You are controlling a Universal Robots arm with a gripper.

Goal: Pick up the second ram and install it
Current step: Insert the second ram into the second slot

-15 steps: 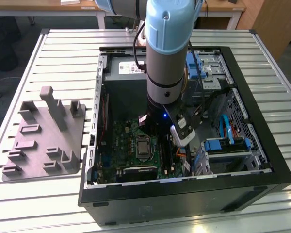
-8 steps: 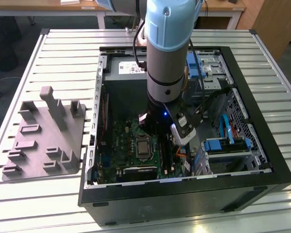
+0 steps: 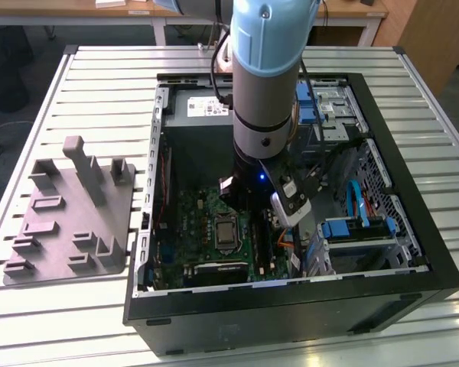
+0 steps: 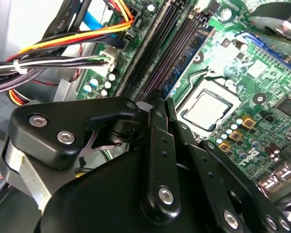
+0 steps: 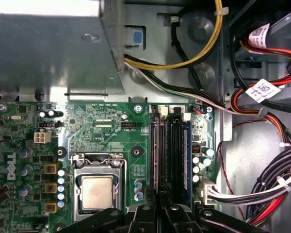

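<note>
The gripper (image 4: 157, 99) is sitting low inside the case (image 3: 432, 260), pinched narrow, seemingly on the top edge of the ram (image 5: 161, 155). In the first wrist view the ram is showing as a dark strip lying along its slot, just beside the blue-labelled stick (image 5: 184, 150). I cannot tell whether it is sitting level. If it is tilting or off the slot, pressing risks jamming it, bending the board or scraping the neighbouring stick. The slot latches may be failing to catch at one end. Farther off, the cables (image 5: 242, 189) are crowding the arm's path and could snag. On the exterior view's left, a grey fixture (image 3: 76, 214) is resting on the counter (image 3: 99, 76).
</note>
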